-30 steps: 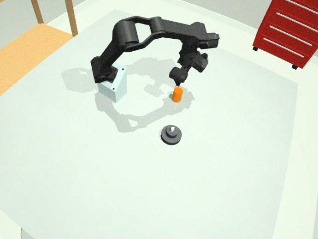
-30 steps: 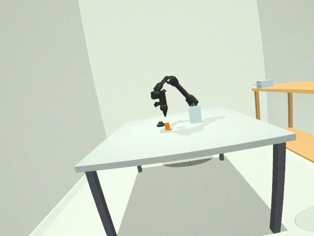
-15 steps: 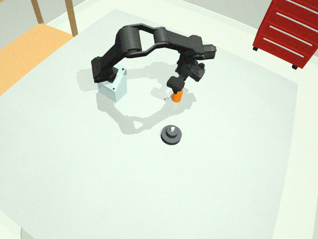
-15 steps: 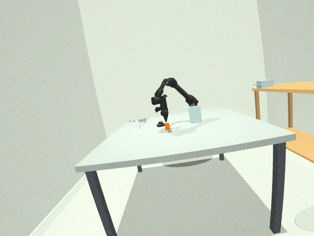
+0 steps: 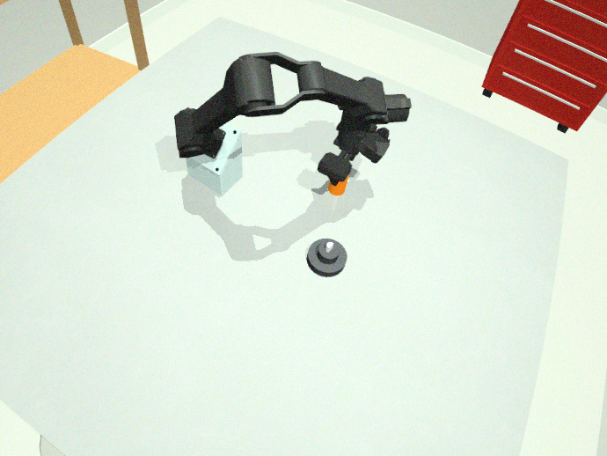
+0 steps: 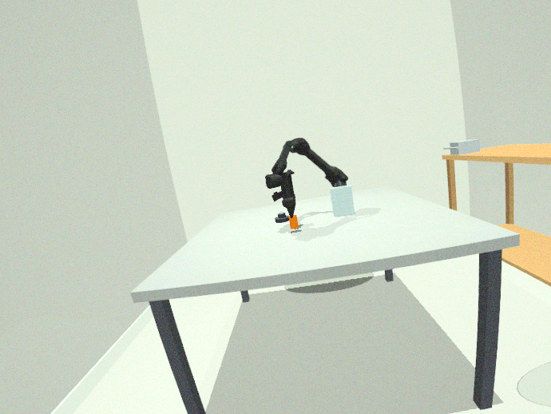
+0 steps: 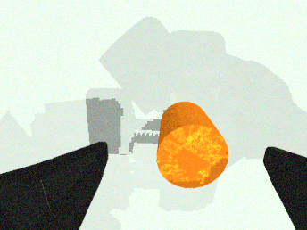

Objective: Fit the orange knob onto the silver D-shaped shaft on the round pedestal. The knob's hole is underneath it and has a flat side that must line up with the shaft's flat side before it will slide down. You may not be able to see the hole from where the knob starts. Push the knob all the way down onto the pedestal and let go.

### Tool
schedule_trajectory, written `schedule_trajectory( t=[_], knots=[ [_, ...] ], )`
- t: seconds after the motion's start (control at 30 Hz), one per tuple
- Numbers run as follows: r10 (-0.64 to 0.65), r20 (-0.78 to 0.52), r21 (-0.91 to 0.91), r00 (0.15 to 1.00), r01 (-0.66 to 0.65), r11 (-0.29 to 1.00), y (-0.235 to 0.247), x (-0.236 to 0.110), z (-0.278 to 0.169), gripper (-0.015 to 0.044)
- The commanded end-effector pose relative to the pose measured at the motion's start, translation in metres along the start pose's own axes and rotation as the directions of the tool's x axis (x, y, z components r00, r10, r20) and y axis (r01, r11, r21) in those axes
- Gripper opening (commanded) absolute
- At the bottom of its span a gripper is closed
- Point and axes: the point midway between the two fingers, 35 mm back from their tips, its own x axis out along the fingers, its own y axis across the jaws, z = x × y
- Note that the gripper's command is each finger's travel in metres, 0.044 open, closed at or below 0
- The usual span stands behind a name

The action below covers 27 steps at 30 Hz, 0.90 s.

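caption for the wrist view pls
Open claw poised above the upright orange knob, fingers wide on either side.

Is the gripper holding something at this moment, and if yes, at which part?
Nothing is held. The gripper is open above the orange knob, with one finger on each side of it, not touching it.

— What stands around the table?
— Pale grey walls and a pale floor. The table has a light top on dark legs.
— Any other furniture?
— A red drawer cabinet on castors, and a wooden shelf unit bearing a small grey box.
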Motion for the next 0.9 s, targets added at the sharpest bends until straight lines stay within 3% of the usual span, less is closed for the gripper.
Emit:
schedule_trajectory(
  t=[0.0,0.87],
  knots=[
    [-0.009,-0.007,-0.008,1.0,0.009,1.0,-0.001,0.009,-0.002,0.044],
    [-0.012,-0.008,-0.007,1.0,0.012,1.0,-0.003,0.051,-0.004,0.044]
  ],
)
